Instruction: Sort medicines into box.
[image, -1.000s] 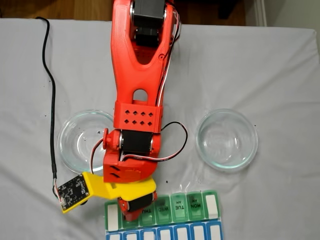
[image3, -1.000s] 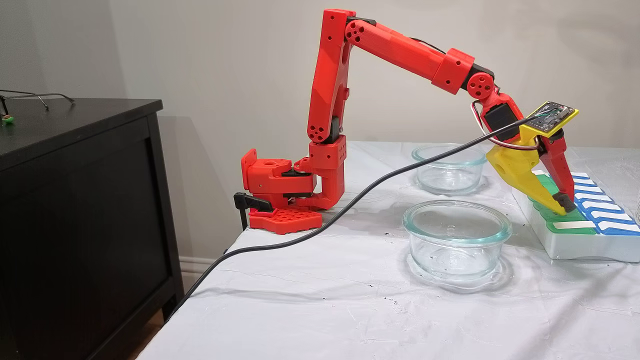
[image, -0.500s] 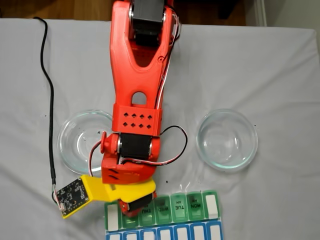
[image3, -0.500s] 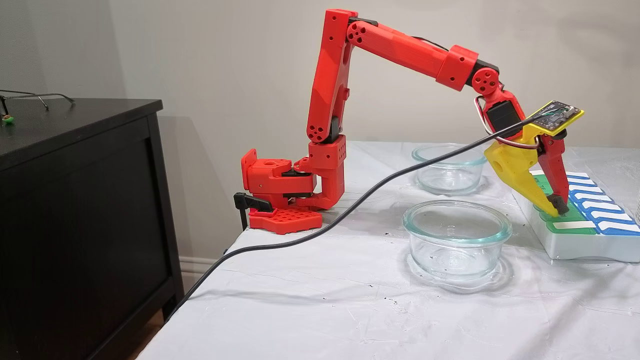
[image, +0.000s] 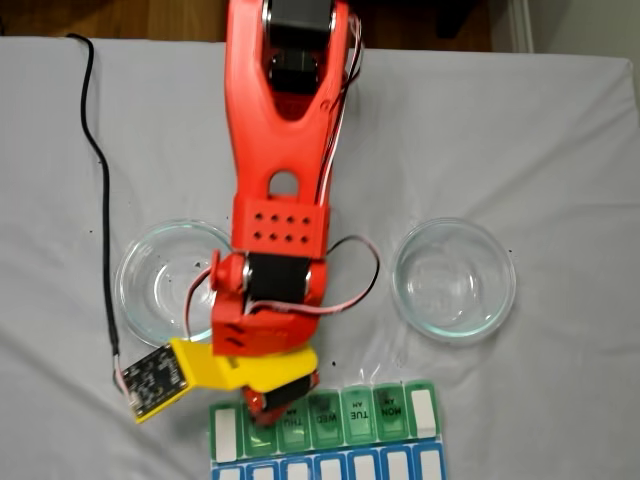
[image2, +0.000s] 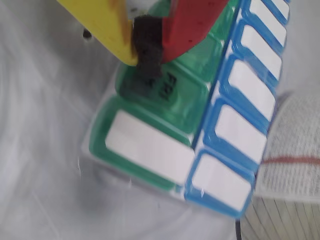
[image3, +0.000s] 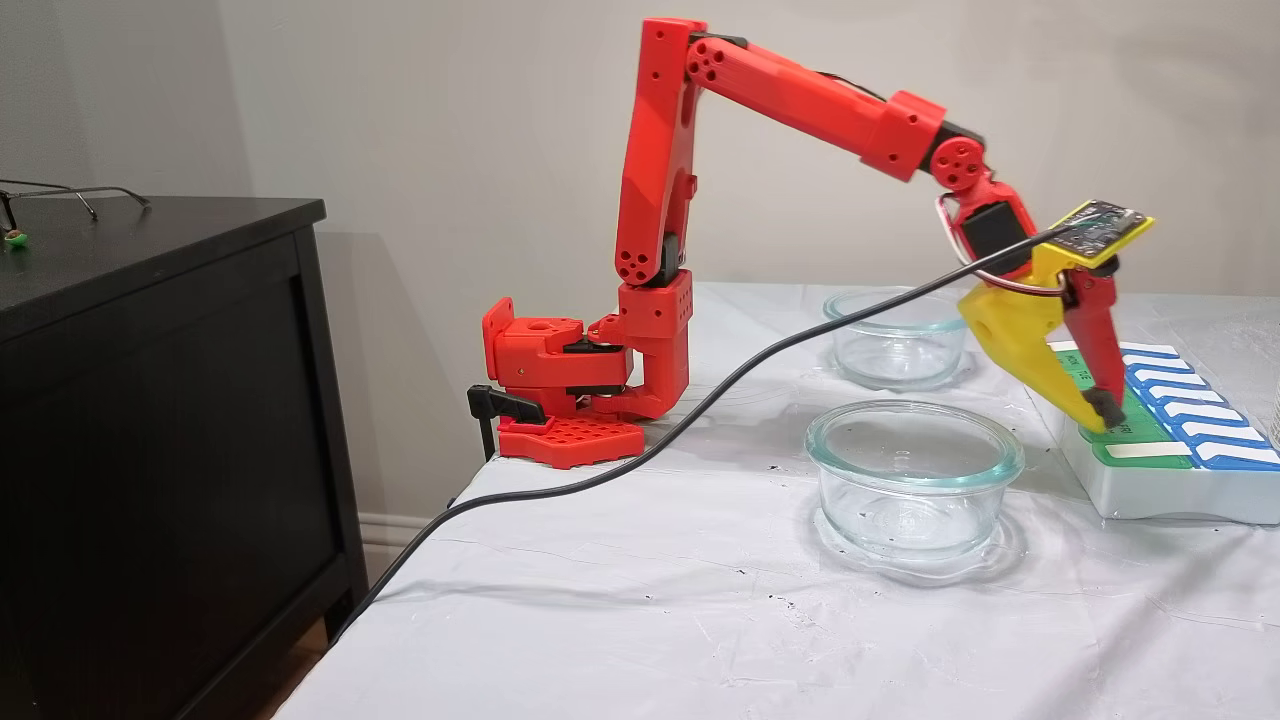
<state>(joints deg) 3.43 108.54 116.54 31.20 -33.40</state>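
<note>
Two lid rows, translucent green and blue, on the white box; tool fingers together above it.

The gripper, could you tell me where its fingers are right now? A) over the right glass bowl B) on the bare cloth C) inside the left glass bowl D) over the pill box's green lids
D: in the wrist view the gripper has its fingers shut above a green lid of the pill box.
</note>
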